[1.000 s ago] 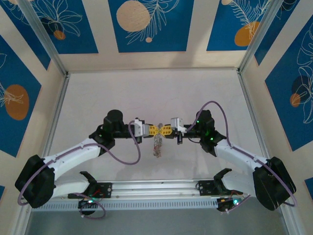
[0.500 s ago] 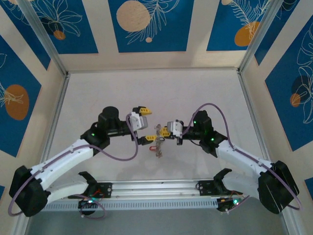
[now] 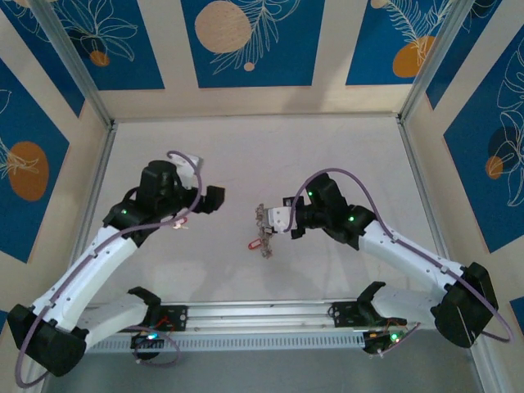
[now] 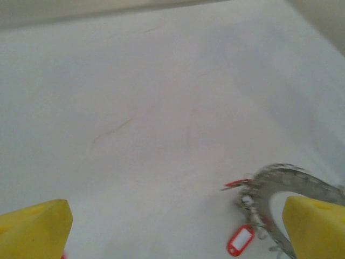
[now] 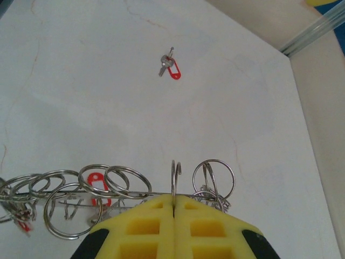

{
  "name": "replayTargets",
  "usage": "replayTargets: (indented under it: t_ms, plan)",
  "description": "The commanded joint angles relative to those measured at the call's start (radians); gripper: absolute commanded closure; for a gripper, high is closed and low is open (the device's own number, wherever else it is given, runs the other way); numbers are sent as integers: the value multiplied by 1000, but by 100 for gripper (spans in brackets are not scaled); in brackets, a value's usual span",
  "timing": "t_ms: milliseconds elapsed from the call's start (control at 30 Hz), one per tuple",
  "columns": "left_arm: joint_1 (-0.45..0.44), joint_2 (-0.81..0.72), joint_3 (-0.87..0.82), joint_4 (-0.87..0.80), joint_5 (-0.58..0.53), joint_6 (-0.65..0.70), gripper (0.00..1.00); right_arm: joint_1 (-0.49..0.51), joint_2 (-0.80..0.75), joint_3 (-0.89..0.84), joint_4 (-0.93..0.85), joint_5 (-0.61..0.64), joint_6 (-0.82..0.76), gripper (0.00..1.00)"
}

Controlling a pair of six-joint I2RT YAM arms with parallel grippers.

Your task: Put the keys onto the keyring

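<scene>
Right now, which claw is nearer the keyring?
Right. The right claw is shut on the keyring. The left claw is open and stands well apart from it, on the ring's left side.

This is looking like a robotics lab test cell: a left arm [image 3: 94, 262] and a right arm [image 3: 409, 258] are sitting bolted to an aluminium rail [image 3: 262, 313] at the near edge of a bare white table [image 3: 246, 155]. Metal frame posts [image 3: 74, 65] are rising at the far corners, and blue-and-orange printed panels [image 3: 278, 57] are walling in the left, far and right sides.
</scene>
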Motion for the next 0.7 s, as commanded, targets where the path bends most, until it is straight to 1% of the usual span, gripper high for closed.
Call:
replayTargets:
  t_ms: [0,100,167,233,267,300,367,433,500,567,667]
  plan:
    - [103,27,-4,-132,-22,-240,0,5,23,48,-44,-7,-36,100]
    - [208,136,28,-235,85,-331,0,5,43,59,-43,-26,-20,100]
    - [253,217,48,-303,118,-383,0,5,47,63,-46,-38,-23,100]
    - [282,269,44,-325,138,-429,1,5,40,57,-42,-46,-33,100]
    - [297,287,32,-322,151,-453,2,3,33,49,-34,-53,-38,100]
    - [311,297,21,-318,157,-477,6,0,27,41,-25,-63,-42,100]
    - [336,316,-3,-327,133,-539,12,-3,12,19,-6,-87,-50,100]
    - [351,332,-20,-322,118,-569,18,-5,6,10,-6,-101,-51,100]
    - [357,367,-11,-341,93,-583,28,-7,1,-3,-3,-100,-49,100]
    - [357,421,28,-395,59,-592,38,-13,-6,-16,10,-107,-44,100]
    - [355,483,56,-423,46,-599,48,-17,-13,-31,25,-114,-34,100]
